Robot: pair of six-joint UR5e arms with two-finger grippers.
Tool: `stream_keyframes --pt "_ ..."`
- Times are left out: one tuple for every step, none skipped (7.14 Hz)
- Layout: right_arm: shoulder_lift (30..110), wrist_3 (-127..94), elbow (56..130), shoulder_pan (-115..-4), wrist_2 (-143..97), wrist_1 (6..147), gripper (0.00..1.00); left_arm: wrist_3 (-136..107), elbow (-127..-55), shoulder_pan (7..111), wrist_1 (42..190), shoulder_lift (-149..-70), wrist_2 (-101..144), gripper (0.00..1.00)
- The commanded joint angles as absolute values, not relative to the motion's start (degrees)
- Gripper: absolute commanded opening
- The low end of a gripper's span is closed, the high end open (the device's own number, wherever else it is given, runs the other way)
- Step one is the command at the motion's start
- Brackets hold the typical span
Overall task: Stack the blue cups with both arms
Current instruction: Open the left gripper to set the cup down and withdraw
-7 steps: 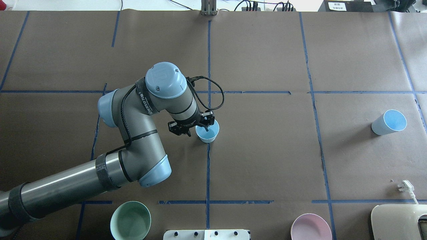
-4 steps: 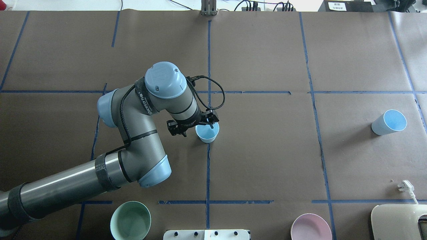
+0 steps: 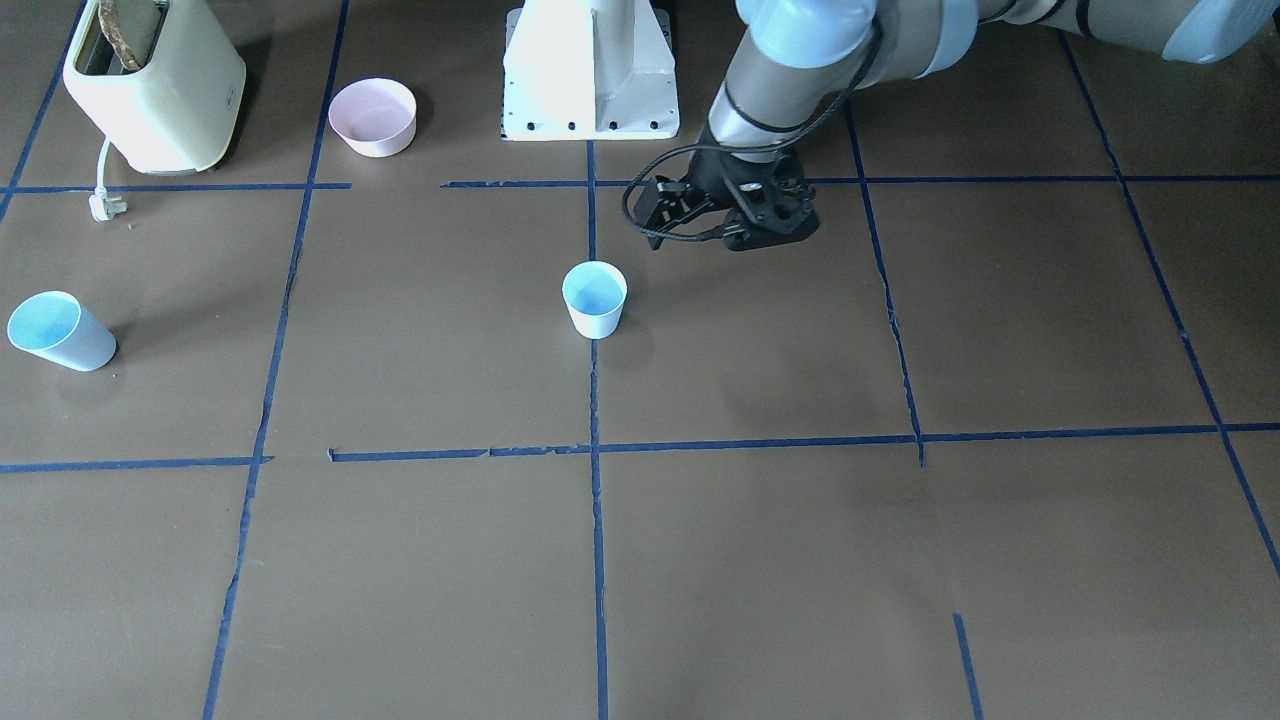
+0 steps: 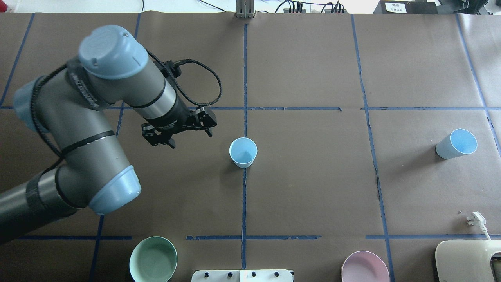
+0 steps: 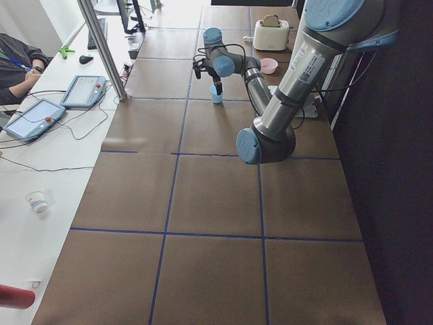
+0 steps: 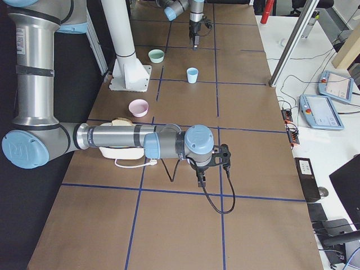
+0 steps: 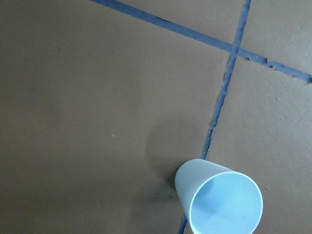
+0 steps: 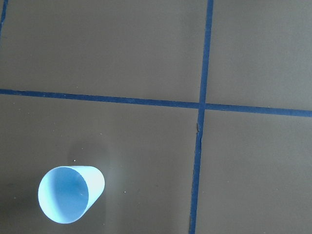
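1. The left arm (image 4: 98, 117) is now standing higher and farther toward the robot's left than a second ago, withdrawn from the middle of the table (image 4: 313, 188).
2. The right arm (image 6: 112, 138) is held high over the table's right end. The right gripper (image 6: 202, 180) is parted.
3. The left gripper (image 4: 190, 137), earlier straddling a cup's rim, is hanging beside it, fingers spread, holding nothing.
4. The centre cup (image 4: 243, 152) is standing upright and unmoved on the tape line.
5. The second cup (image 4: 456, 143) is sitting far right, well apart.
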State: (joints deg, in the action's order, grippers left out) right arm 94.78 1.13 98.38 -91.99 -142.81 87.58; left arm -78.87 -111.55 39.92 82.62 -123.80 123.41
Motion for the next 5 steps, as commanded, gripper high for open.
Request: stream_keyframes --pt "95.27 -15.08 98.27 -84.77 -143.18 76.74 1.0 -67.02 -121.79 45.59 71.75 -118.14 124.72 1.0" --pt "96.84 -26.25 98.17 -81.16 -142.13 67.85 1.0 -62.45 -124.95 47.79 70.15 -114.47 124.72 1.0" --pt "99.2 -30.89 97.91 -77.03 -139.16 61.15 1.0 -58.75 -127.24 49.73 70.05 -110.61 124.72 1.0" --pt "99.4 -37.11 97.04 -73.95 -137.74 56.47 1.0 -55.4 -128.66 52.36 69.96 -107.52 124.72 1.0" --pt "99.32 -40.92 96.6 -71.13 -136.42 54.95 1.0 -51.02 -128.76 54.56 69.96 -105.4 125.06 1.0"
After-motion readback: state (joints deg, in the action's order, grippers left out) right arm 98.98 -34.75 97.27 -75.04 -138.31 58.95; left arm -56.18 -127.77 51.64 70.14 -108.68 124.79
